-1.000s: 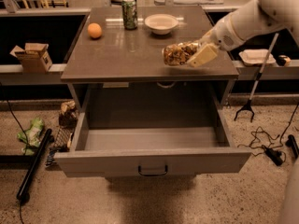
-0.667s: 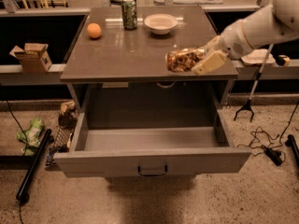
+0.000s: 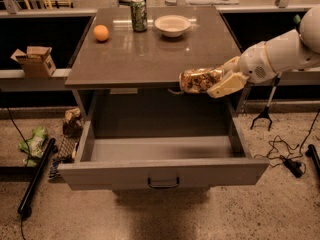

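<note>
The drink can [image 3: 197,80] lies on its side in the grip of the end effector [image 3: 218,80], level with the front edge of the bench [image 3: 150,59] near its right corner and above the open drawer [image 3: 165,171]. Its outside is printed with a brown and tan pattern; what it shows cannot be made out. The right end of the drink can is covered by the end effector, whose two tan fingers [image 3: 227,85] are clamped on it from above and below. The arm [image 3: 280,54] enters from the right and is cut off by the picture edge. The drawer is pulled fully out; its grey floor is visible, while the strip just behind the front panel is hidden. Further back on the bench stand a white bowl [image 3: 172,26] with a plain pale inside, a green can [image 3: 138,15] whose top is not readable, and an orange [image 3: 101,32] to the left of the can. A cardboard box [image 3: 35,60] with open flaps sits on a ledge left of the bench; its inside is not visible. Compared with the earlier views, the drink can has travelled from over the bench top forward to its front edge, and the arm has dropped lower.
</note>
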Available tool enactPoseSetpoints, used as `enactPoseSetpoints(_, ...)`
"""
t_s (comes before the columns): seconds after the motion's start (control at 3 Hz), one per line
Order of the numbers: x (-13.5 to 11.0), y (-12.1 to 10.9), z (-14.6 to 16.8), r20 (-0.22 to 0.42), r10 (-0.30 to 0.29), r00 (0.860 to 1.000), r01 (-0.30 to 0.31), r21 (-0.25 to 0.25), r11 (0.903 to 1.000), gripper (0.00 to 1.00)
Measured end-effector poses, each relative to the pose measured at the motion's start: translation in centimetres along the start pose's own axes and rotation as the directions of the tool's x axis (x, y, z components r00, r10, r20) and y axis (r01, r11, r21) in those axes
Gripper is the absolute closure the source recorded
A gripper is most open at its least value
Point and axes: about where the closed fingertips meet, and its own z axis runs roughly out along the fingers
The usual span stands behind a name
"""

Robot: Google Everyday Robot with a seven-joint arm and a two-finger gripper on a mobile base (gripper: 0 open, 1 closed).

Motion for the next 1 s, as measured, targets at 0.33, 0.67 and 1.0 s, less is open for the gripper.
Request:
enactPoseSetpoints(0.33,2.8,1.7,-0.1,-0.002,0.038,0.999,-0.038,0.022,0.9990,1.00)
enactPoseSetpoints(0.67,7.7,3.6,1.1,-0.029,0.112,0.993,-0.111,0.054,0.9924,1.00)
enactPoseSetpoints(1.0,11.5,3.3,3.3,-0.034,0.164,0.986,-0.160,0.104,0.9817,1.00)
